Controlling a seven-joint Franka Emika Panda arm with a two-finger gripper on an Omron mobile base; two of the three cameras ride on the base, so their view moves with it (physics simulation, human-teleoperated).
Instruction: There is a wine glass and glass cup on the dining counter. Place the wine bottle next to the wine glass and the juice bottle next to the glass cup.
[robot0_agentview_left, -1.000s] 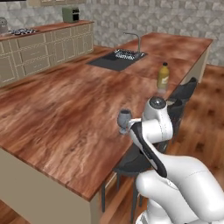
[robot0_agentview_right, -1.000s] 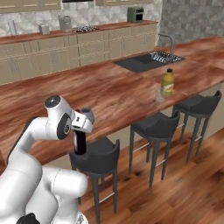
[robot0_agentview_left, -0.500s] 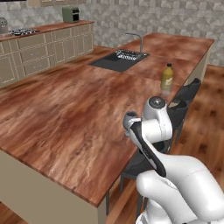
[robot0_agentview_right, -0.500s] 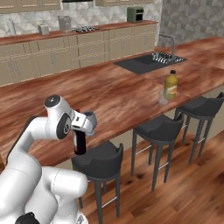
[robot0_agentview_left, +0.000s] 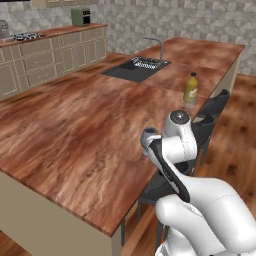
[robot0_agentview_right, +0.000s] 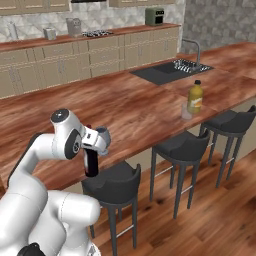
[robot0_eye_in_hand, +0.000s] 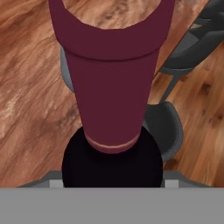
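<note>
My gripper (robot0_agentview_right: 93, 144) is shut on the wine bottle (robot0_agentview_right: 91, 164), which hangs upright just off the near edge of the dining counter (robot0_agentview_right: 135, 107), above a stool. In the hand view the wine bottle (robot0_eye_in_hand: 113, 83) shows its dark red neck and black body from above. In the left base view my gripper (robot0_agentview_left: 149, 139) sits at the counter's (robot0_agentview_left: 75, 125) near edge. The yellow-orange juice bottle (robot0_agentview_right: 195, 97) (robot0_agentview_left: 190, 88) stands farther along that edge, with the small clear glass cup (robot0_agentview_right: 186, 113) (robot0_agentview_left: 189, 104) right beside it. The wine glass is on the counter right by my gripper, partly hidden by it.
Three dark bar stools (robot0_agentview_right: 178, 147) line the floor side of the counter. A dark sink with a faucet (robot0_agentview_left: 137, 67) is set in the top beyond the juice bottle. The wall counter with cabinets (robot0_agentview_right: 75, 55) runs along the back.
Both base views have shifted a little, so the base has moved along the counter. My gripper holds the wine bottle the same way throughout.
</note>
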